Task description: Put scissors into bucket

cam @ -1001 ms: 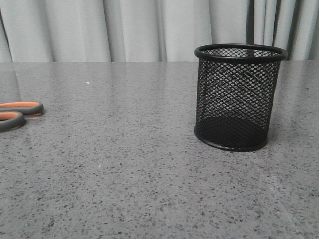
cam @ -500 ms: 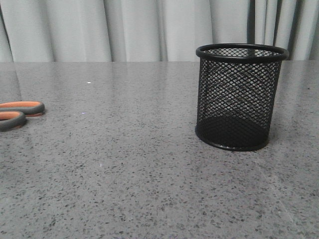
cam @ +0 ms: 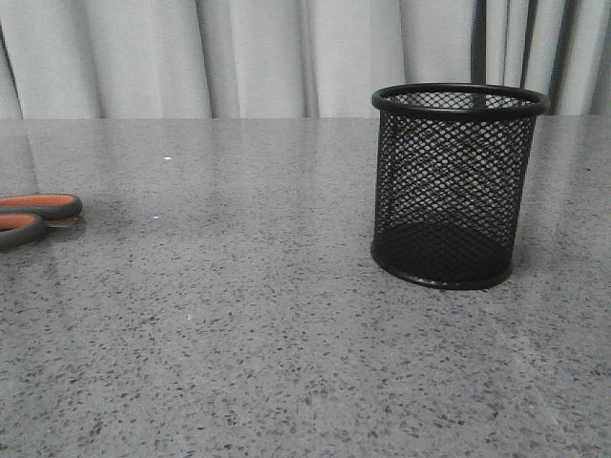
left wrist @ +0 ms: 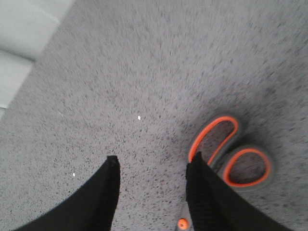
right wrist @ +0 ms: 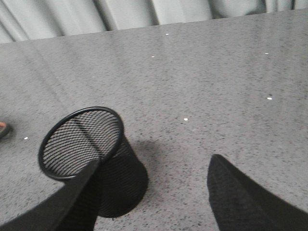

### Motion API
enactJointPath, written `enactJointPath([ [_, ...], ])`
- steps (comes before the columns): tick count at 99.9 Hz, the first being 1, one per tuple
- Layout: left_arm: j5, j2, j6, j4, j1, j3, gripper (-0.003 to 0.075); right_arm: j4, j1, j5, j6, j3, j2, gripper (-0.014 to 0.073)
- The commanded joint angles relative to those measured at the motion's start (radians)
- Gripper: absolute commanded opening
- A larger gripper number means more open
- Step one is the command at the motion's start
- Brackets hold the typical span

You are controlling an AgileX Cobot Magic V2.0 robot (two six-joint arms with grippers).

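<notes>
The scissors (cam: 33,218) lie flat at the table's far left edge in the front view, only their grey and orange handle loops showing. In the left wrist view the scissors (left wrist: 240,159) lie partly under one finger, the orange pivot dot showing. My left gripper (left wrist: 153,163) is open above the table, with bare table between its fingers. The bucket (cam: 458,186), a black wire-mesh cup, stands upright at the right. In the right wrist view the bucket (right wrist: 91,154) stands beside one finger. My right gripper (right wrist: 154,166) is open and empty above the table.
The table (cam: 239,334) is grey speckled stone. Pale curtains (cam: 239,57) hang behind its far edge. Neither arm shows in the front view.
The scissors handles and the bucket shift only slightly in the front view. Nothing has been taken hold of.
</notes>
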State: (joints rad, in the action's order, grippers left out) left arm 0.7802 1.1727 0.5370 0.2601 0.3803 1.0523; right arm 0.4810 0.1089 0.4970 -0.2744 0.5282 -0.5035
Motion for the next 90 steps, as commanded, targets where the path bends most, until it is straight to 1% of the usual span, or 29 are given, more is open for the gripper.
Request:
enactJointPath([
  [1, 0.016, 0.09, 0.022, 0.064, -0.015, 0.089, 0.0294, 0.014, 0.024, -0.069, -0.012, 0.037, -0.011, 0.0421],
  [5, 0.049, 0.124, 0.065, 0.068, -0.031, 0.111, 0.0294, 0.011, 0.032, -0.062, -0.012, 0.037, -0.011, 0.0421],
  [10, 0.104, 0.167, 0.152, 0.06, -0.052, 0.146, 0.0294, 0.007, 0.041, -0.053, -0.012, 0.037, -0.011, 0.0421],
  [15, 0.164, 0.207, 0.278, 0.046, -0.069, 0.172, 0.0294, -0.004, 0.046, -0.044, -0.012, 0.037, -0.011, 0.0421],
  [20, 0.204, 0.235, 0.375, 0.02, -0.086, 0.192, 0.0295, -0.011, 0.048, -0.031, -0.012, 0.037, -0.011, 0.0421],
  [31, 0.233, 0.276, 0.524, -0.094, -0.126, 0.21, 0.0295, -0.022, 0.048, -0.015, -0.012, 0.037, -0.011, 0.0421],
  [36, 0.255, 0.289, 0.627, -0.153, -0.145, 0.212, 0.0295, -0.031, 0.048, -0.015, -0.013, 0.037, -0.011, 0.0421],
  [42, 0.303, 0.312, 0.784, -0.214, -0.183, 0.219, 0.0295, -0.044, 0.048, -0.015, -0.013, 0.037, -0.011, 0.0421],
  [48, 0.327, 0.333, 0.828, -0.26, -0.224, 0.223, 0.0296, -0.056, 0.053, -0.015, -0.013, 0.037, -0.011, 0.0421],
  [54, 0.329, 0.345, 0.835, -0.278, -0.257, 0.223, 0.0309, -0.074, 0.066, -0.015, -0.013, 0.037, -0.011, 0.0421],
  [66, 0.32, 0.368, 0.835, -0.293, -0.288, 0.223, 0.0391, -0.098, 0.086, -0.015, -0.013, 0.037, -0.011, 0.0421],
  [71, 0.321, 0.379, 0.837, -0.296, -0.288, 0.223, 0.0409, -0.1, 0.088, -0.021, -0.013, 0.037, -0.011, 0.0421],
  [90, 0.323, 0.431, 0.837, -0.314, -0.288, 0.223, 0.0412, -0.103, 0.088, -0.047, -0.013, 0.037, -0.011, 0.0421],
])
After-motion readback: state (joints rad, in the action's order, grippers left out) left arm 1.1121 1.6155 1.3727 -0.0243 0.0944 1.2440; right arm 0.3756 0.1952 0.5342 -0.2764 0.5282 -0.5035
